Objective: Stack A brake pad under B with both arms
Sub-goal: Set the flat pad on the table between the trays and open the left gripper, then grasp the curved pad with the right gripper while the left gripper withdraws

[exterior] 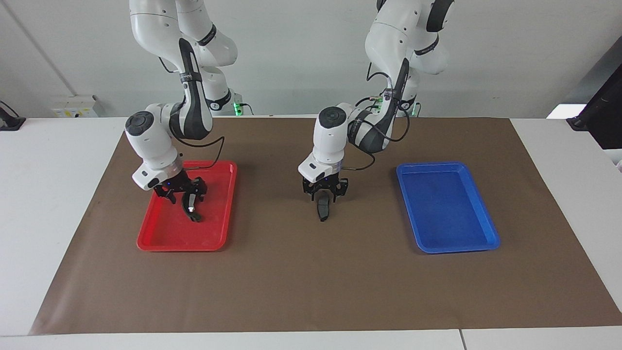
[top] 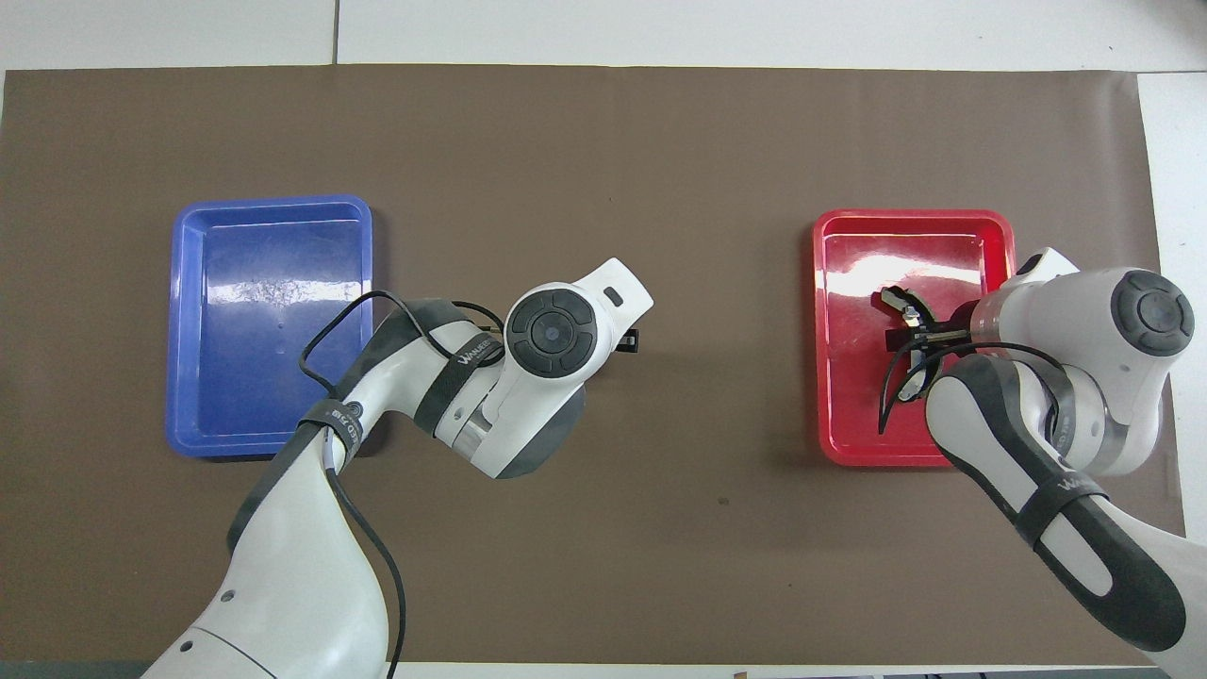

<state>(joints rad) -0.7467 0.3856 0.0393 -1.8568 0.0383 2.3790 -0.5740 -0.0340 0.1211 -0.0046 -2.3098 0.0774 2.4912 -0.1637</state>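
The A brake pad (exterior: 322,209), a short dark-grey piece, stands on end between my left gripper's open fingers on the brown mat between the two trays. In the overhead view the left arm's wrist (top: 556,330) hides the pad. B (exterior: 191,208), the black crescent shoe with a silvery spot, is in the red tray (exterior: 214,233). My right gripper (exterior: 183,197) is down on B's end nearer to the robots. B (top: 901,304) and the right gripper (top: 919,330) also show in the overhead view.
A blue tray (exterior: 447,243) with nothing in it lies on the mat toward the left arm's end of the table. The brown mat (exterior: 311,282) covers most of the white table. Both arms' cables hang in loops by their wrists.
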